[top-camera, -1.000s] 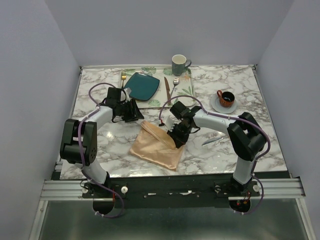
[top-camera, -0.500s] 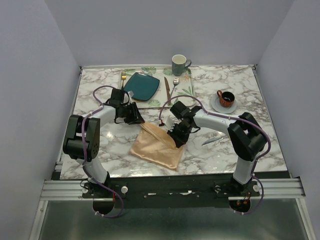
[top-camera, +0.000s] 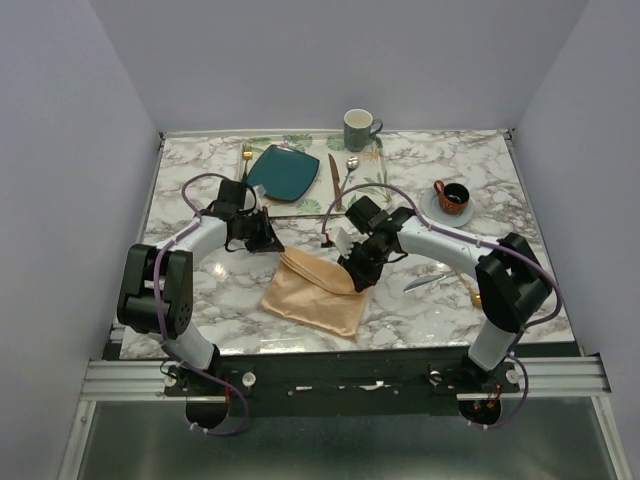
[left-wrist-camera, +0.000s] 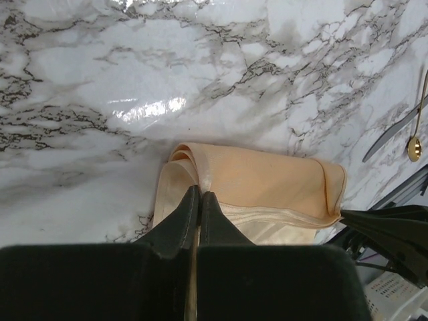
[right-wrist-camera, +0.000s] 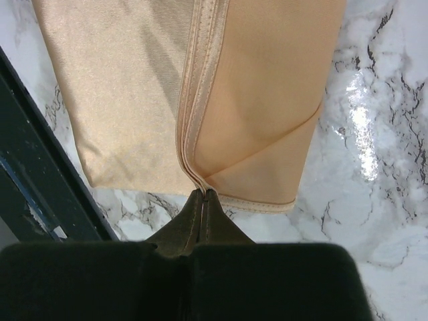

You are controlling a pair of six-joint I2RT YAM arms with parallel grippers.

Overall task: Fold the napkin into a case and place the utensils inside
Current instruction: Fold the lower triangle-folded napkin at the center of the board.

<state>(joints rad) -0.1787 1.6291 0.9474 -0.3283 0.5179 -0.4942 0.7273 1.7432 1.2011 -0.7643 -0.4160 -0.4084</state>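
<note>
The peach-tan napkin (top-camera: pixel 315 292) lies folded on the marble, its upper edge lifted. My left gripper (top-camera: pixel 274 244) is shut on a ridge of cloth at the napkin's far left corner; in the left wrist view the gripper (left-wrist-camera: pixel 199 195) pinches the napkin (left-wrist-camera: pixel 267 179) there. My right gripper (top-camera: pixel 354 272) is shut on the layered hem at the napkin's right corner, as the right wrist view shows for gripper (right-wrist-camera: pixel 202 194) and napkin (right-wrist-camera: pixel 127 100). The silver knife (top-camera: pixel 425 281) lies to the right, the gold spoon (left-wrist-camera: pixel 417 127) beside the knife (left-wrist-camera: pixel 396 130).
A leaf-patterned tray (top-camera: pixel 375 182) at the back carries a teal plate (top-camera: pixel 284 171), a gold fork (top-camera: pixel 246 157), a brown-handled knife (top-camera: pixel 334 178) and a spoon (top-camera: pixel 350 168). A green mug (top-camera: pixel 358 128) stands behind it. An orange cup on a saucer (top-camera: pixel 452 197) sits at the right.
My left gripper edged to the napkin's far left corner and closed on it. The right arm shifted slightly right, still pinching the hem.
</note>
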